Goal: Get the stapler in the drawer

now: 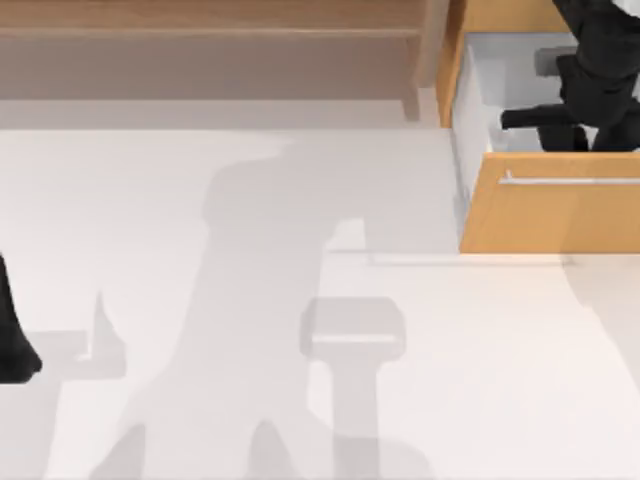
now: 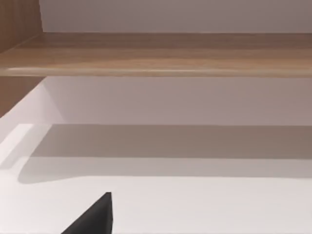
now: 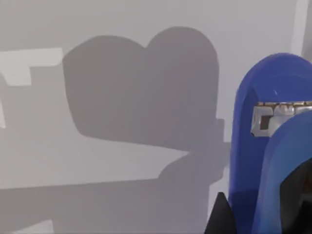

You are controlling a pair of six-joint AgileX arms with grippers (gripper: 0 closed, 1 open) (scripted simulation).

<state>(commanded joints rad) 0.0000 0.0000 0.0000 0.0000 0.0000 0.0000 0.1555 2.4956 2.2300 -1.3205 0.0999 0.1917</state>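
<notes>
The drawer stands pulled out at the table's far right, its tan front carrying a silver bar handle and its white interior exposed. My right gripper reaches down into that interior from the back right. Up close in the right wrist view, the blue stapler stands on end between the fingers of the right gripper, over the drawer's white floor. One dark fingertip sits beside its blue body. My left arm is parked at the table's left edge.
A long brown wooden shelf unit runs along the back of the table, also in the left wrist view as the shelf board. The white tabletop carries only the arms' shadows.
</notes>
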